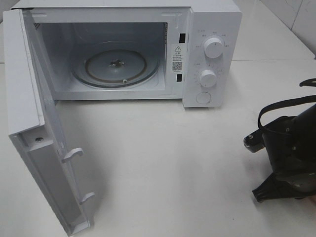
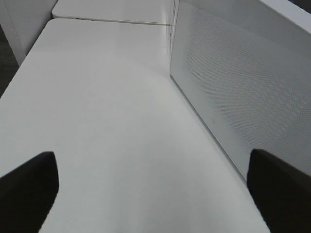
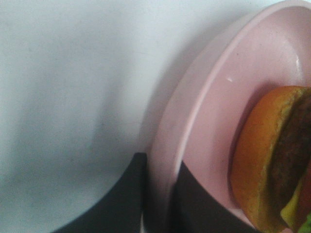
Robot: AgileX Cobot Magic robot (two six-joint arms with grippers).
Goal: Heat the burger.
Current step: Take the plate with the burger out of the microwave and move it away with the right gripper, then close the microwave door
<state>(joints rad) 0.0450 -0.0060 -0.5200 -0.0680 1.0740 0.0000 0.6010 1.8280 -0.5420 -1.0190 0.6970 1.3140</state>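
1. the right gripper [image 3: 158, 204] is pinched narrow on the rim of the pink plate [image 3: 204, 121], one finger on each side of the rim.
2. the burger [image 3: 274, 160] sits on that plate, near the gripped edge.
3. the left gripper [image 2: 155, 194] stands wide, holding nothing, beside the microwave door [image 2: 233, 92].
4. risk: a thin rim pinch may let the plate tilt and the burger slide off.
5. the microwave [image 1: 123, 49] stands open on a white table [image 1: 173, 163], its glass tray [image 1: 116, 64] bare.

Even, bright light is cast throughout; the burger [image 3: 272, 160] is blurred, and soft shadows are thrown beneath the microwave door [image 1: 44, 148].
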